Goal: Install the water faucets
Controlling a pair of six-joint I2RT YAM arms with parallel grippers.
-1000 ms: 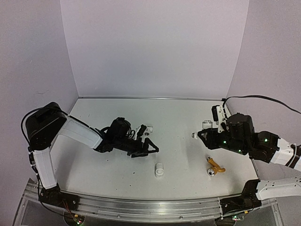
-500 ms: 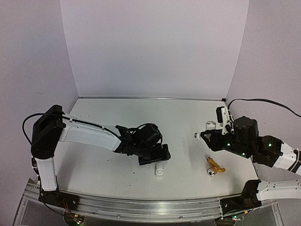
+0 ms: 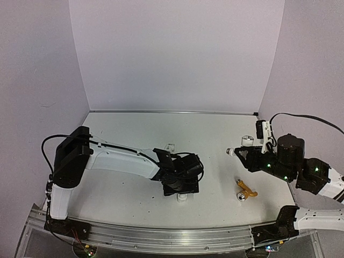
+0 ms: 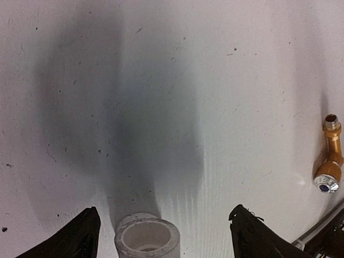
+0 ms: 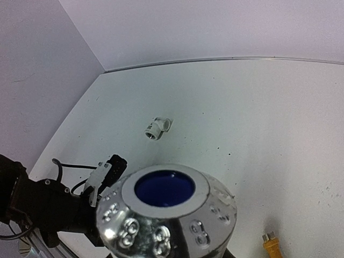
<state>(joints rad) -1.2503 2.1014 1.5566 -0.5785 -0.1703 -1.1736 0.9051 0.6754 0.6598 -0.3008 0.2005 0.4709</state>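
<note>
We see a white table (image 3: 215, 126) filling the lower half of the overhead view, its surface dusted with small dark specks (image 4: 64, 150). A yellow faucet (image 3: 245, 190) lies on its side at lower right, well apart from the rest. A short white pipe fitting (image 4: 148, 236) stands upright at bottom centre, open end up, largely hidden in the overhead view. A small white elbow fitting (image 5: 157, 128) lies alone near the middle of the table.
</note>
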